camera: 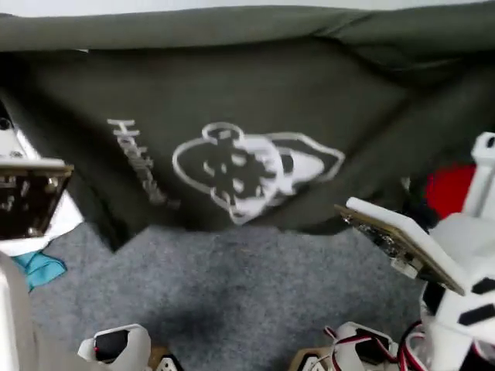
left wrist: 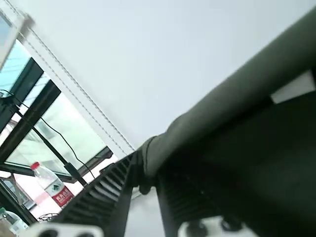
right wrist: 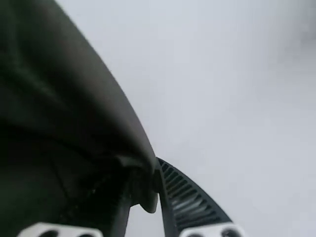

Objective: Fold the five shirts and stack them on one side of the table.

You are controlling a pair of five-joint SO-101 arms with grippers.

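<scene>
Left end effector (left wrist: 144, 173): jaws nearly closed, clamped on a rolled edge of the shirt (left wrist: 232, 94). The cloth is bunched into a small knob right at the tips. Its fingers (left wrist: 98, 190) are black plastic, ribbed on the inner faces. Right end effector (right wrist: 145, 187): same state, jaws pinched tight on a fold of the shirt (right wrist: 59, 98), with a small nub of cloth poking out just past the tips. Its ribbed black finger (right wrist: 190, 197) is touching the fabric. From the high view the shirt (camera: 255, 100) is off the tabletop (camera: 232, 286), stretched wide between the two end effectors and nearly straight between them, with its lowest corner toward the left side. It is a dark olive-green soft knit, matte, with a thick seam running along the upper edge. It has a white outline cartoon print (camera: 247, 170) on the panel facing the camera, with white lettering beside it on the left end effector's side. The tabletop below the hanging cloth is a grey, felt-like, slightly fuzzy surface. A teal cloth (camera: 39, 267) sits on it under the left arm. Something red (camera: 448, 189) is behind the right arm, can't tell what. Beyond the left end effector there is a clear plastic water bottle (left wrist: 49, 185) with a red label, by a window.
</scene>
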